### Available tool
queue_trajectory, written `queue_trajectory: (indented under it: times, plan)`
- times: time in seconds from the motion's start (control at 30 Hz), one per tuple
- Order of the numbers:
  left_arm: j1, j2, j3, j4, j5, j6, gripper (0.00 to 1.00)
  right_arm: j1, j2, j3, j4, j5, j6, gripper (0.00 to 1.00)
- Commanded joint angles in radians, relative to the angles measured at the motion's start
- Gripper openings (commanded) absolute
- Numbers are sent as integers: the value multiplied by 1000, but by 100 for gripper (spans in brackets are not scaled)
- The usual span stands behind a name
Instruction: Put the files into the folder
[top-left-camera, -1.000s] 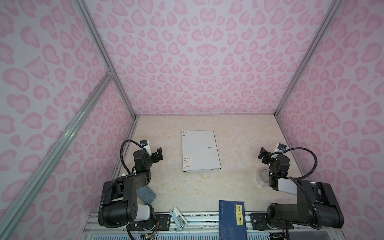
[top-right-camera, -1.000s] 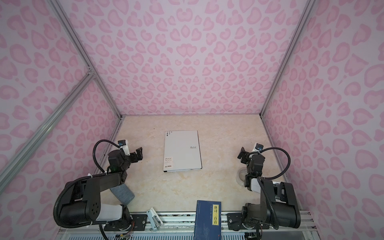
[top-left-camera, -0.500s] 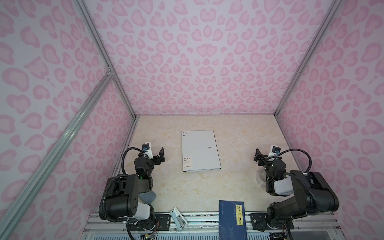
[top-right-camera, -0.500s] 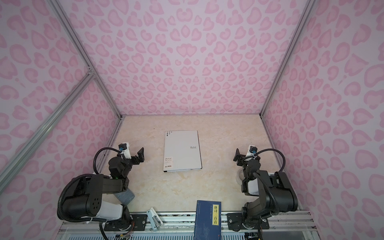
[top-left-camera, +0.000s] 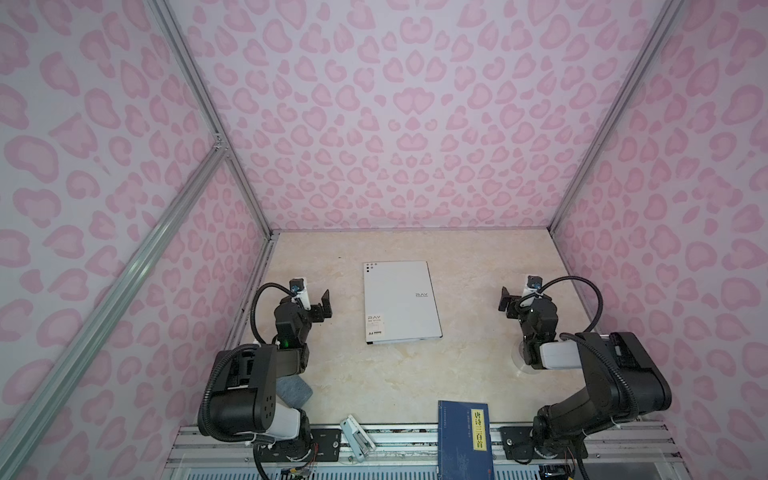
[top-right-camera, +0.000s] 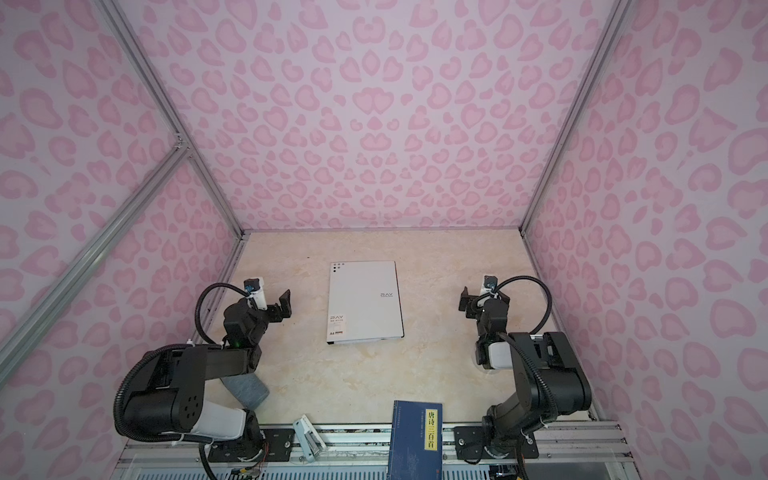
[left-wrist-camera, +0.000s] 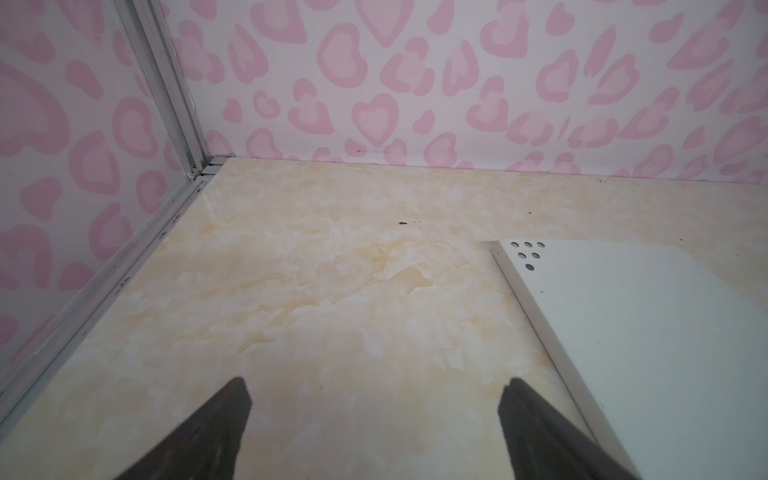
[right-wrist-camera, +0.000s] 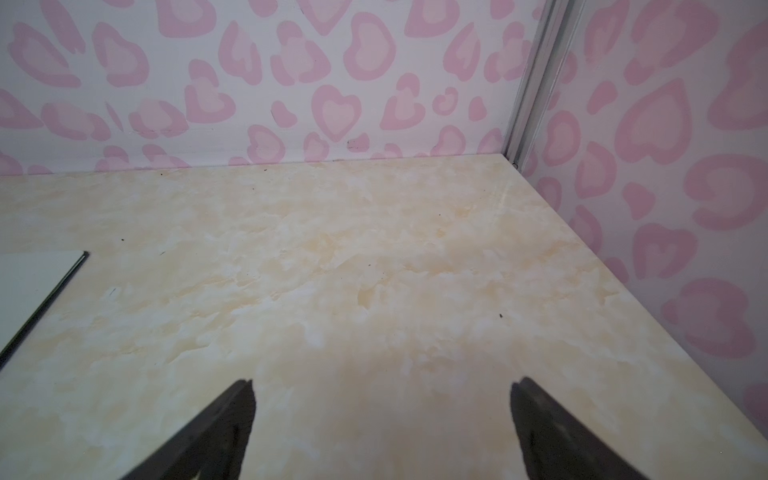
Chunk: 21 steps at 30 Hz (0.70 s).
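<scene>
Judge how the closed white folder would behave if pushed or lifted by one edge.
The folder lies flat on the smooth table, so a push would probably slide it, not tip it. Its straight edges suggest stiff covers. Lying flush, it looks awkward to pinch.

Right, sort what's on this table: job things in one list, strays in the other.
For the job: folder, closed, mid-table; left hand, open, empty; right hand, open, empty. No loose files in view.
Lying about: dark blue book at the near edge; grey pad by the left arm's base; small white metal piece on the front rail.
</scene>
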Motion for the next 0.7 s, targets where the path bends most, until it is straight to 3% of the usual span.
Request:
queue_trajectory:
  times: [0.0,0.67]
  plan:
    - [1,-2,6,8,-10,7,97,1,6,-7,18,23,-11,98]
    - [-1,-2,9,3,-15,8,97,1,5,-6,14,25,-11,98]
